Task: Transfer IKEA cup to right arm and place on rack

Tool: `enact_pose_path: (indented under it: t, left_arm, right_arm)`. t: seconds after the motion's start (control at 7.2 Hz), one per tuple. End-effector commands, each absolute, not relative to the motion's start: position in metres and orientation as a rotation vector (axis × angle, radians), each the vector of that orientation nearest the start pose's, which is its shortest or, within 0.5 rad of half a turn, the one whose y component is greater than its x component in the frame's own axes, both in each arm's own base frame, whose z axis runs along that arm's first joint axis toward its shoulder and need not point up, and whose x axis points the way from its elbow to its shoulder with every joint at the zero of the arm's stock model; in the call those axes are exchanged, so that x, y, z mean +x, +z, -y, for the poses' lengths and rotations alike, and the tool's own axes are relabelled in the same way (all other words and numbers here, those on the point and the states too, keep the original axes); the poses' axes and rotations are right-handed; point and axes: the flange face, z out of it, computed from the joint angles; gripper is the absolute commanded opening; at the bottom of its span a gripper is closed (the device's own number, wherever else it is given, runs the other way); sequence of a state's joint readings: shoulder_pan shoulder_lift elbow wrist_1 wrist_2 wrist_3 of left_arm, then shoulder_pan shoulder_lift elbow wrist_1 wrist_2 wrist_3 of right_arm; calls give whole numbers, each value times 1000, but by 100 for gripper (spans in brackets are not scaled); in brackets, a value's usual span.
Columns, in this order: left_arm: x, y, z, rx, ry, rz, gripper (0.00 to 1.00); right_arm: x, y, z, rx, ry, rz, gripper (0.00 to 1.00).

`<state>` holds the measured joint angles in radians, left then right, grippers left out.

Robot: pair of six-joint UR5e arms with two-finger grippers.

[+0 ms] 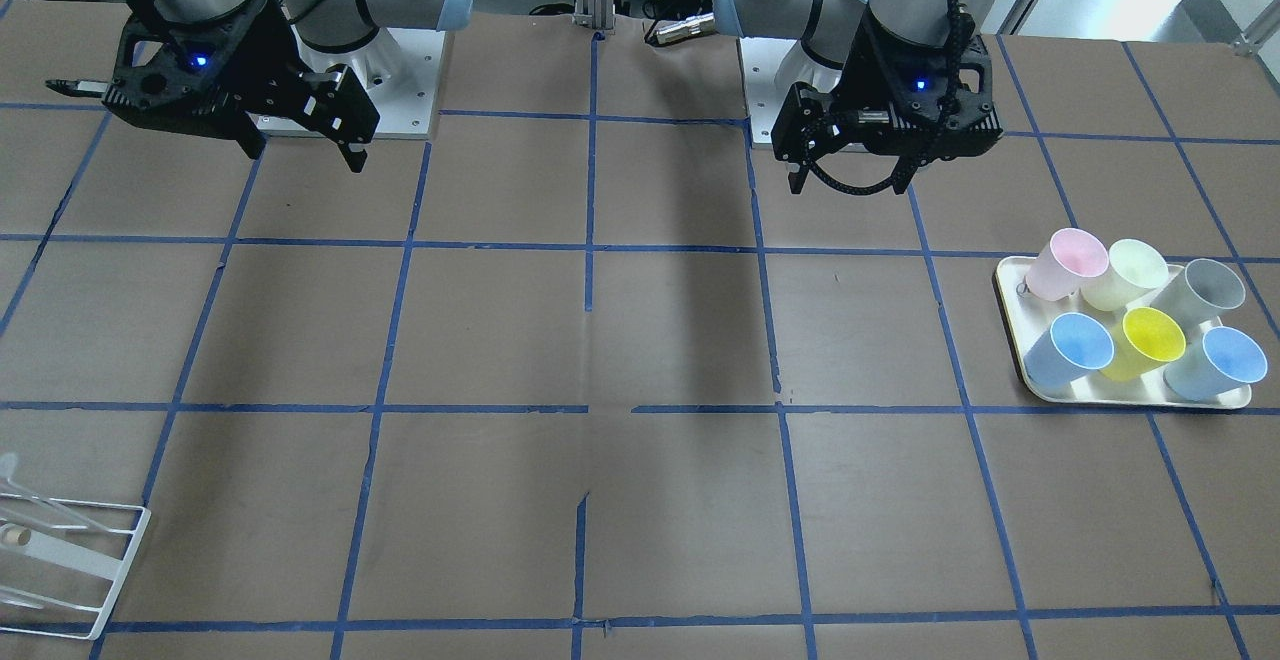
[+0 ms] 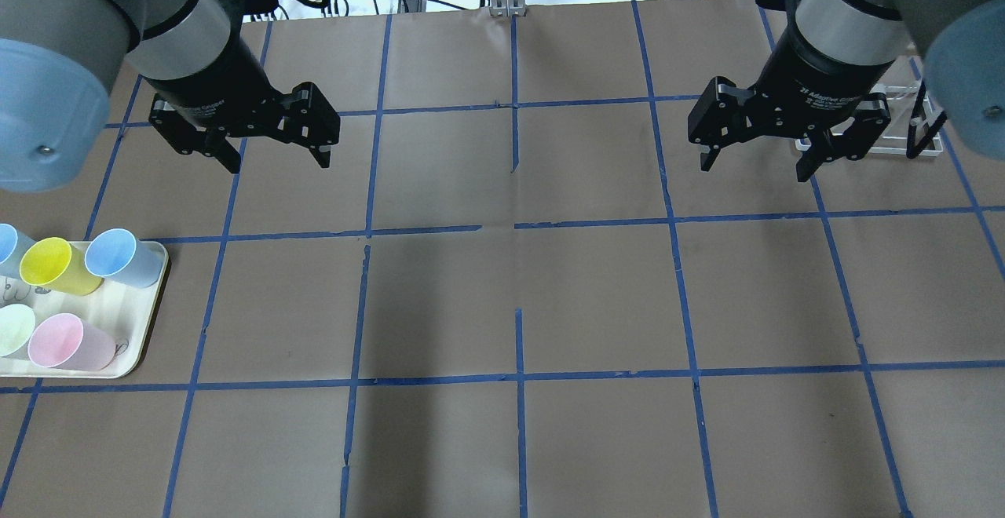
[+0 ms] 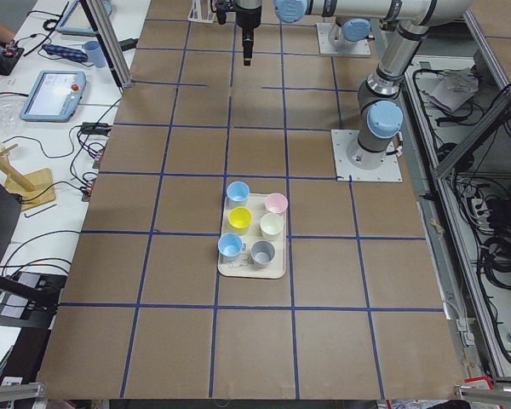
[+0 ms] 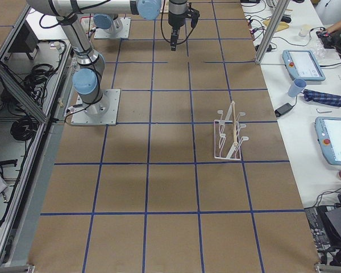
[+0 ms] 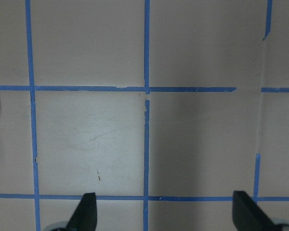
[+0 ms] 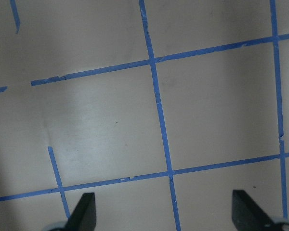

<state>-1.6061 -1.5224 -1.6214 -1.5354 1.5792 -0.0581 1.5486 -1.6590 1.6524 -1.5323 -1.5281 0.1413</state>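
The bright yellow IKEA cup [image 1: 1150,340] stands on a cream tray [image 1: 1010,312] among other cups; it also shows in the overhead view [image 2: 51,264] and the left side view [image 3: 239,219]. My left gripper [image 2: 279,158] hangs open and empty above the table, well away from the tray; its fingertips [image 5: 85,211] show over bare table. My right gripper [image 2: 754,169] is also open and empty, its fingertips [image 6: 85,211] over bare table. The white wire rack [image 4: 230,133] stands at the right side, partly hidden behind the right gripper in the overhead view [image 2: 903,122], and at the corner of the front view [image 1: 60,550].
On the tray with the yellow cup are a pink cup [image 1: 1068,262], a pale yellow-green cup [image 1: 1125,273], a grey cup [image 1: 1200,292] and two blue cups [image 1: 1072,348]. The table is brown with a blue tape grid.
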Motion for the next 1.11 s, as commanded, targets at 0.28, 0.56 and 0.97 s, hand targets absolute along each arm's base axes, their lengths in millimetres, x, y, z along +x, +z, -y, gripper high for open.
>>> enact_pose_path:
  t: [0.28,0.56,0.97]
  left_arm:
    - [-148,491,469,-39,-56,-3133,100]
    - [-147,492,471,-46,-58,-3141,100]
    - [-140,490,470,26,-36,-3134,100]
  right_arm:
    - [127,487,451,255,51,-3091,100]
    - [127,486,451,255,51,-3091,100]
    - [126,483,451,270,63,-3095,100]
